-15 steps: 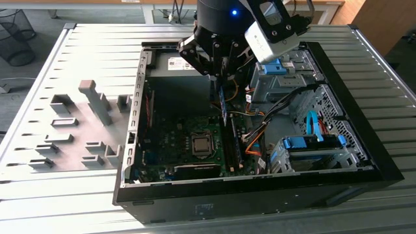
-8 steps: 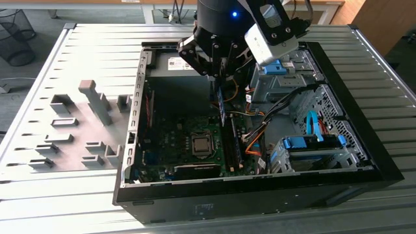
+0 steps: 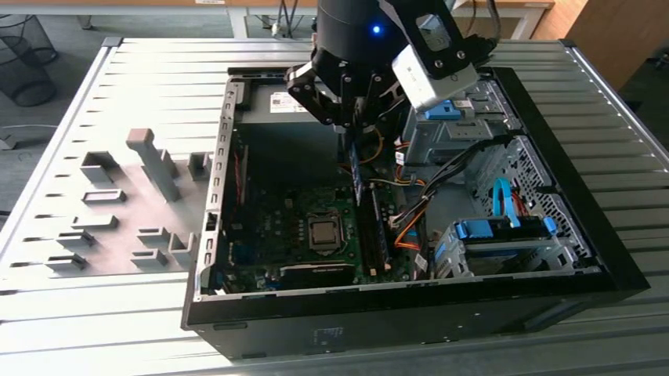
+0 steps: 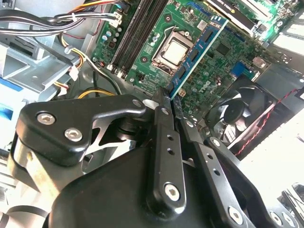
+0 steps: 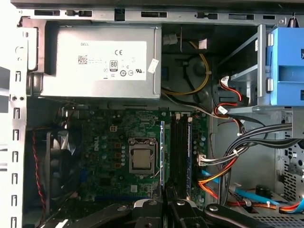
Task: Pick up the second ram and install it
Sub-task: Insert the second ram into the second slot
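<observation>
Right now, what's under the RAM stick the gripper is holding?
The second ram, clamped edge-on in the gripper, hangs over the motherboard, beside the CPU socket and the black memory slots. The stick and fingers cover the spot directly beneath, so seating cannot be judged.

The gripper (image 4: 167,102) has matt black fingers, apparently metal, with shiny screw heads. The second ram (image 4: 197,52) is a glossy blue-green circuit board. The computer case (image 3: 225,149) is bare dull sheet metal; the table (image 3: 125,86) is ribbed grey metal.

Exterior view high, angled down – both wrist views close above motherboard (image 5: 128,152).
</observation>
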Robot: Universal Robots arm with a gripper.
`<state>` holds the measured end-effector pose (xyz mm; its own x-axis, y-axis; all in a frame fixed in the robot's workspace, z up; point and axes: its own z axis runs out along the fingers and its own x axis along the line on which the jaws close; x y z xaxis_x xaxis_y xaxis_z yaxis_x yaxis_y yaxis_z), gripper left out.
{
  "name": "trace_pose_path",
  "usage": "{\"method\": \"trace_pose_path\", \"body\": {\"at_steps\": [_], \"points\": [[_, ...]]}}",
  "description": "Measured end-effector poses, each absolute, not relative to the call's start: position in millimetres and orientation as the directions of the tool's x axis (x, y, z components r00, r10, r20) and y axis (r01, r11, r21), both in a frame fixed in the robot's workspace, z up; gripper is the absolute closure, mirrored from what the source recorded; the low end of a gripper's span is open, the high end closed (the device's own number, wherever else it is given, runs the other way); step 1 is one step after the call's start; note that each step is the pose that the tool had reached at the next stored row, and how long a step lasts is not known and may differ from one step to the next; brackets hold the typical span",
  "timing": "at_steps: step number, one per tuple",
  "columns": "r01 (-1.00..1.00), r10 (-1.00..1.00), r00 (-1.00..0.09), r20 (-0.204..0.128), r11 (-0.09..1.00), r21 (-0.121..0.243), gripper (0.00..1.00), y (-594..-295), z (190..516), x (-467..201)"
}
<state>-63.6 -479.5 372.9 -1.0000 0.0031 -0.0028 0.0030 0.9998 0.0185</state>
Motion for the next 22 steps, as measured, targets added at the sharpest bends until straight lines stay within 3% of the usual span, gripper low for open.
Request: {"method": "trace_pose_path", "body": {"at_steps": [22], "points": [[0.003,0.003,-1.0,0.0,1.0,0.018,0.86,-479.5,355.7,-57.3]]}}
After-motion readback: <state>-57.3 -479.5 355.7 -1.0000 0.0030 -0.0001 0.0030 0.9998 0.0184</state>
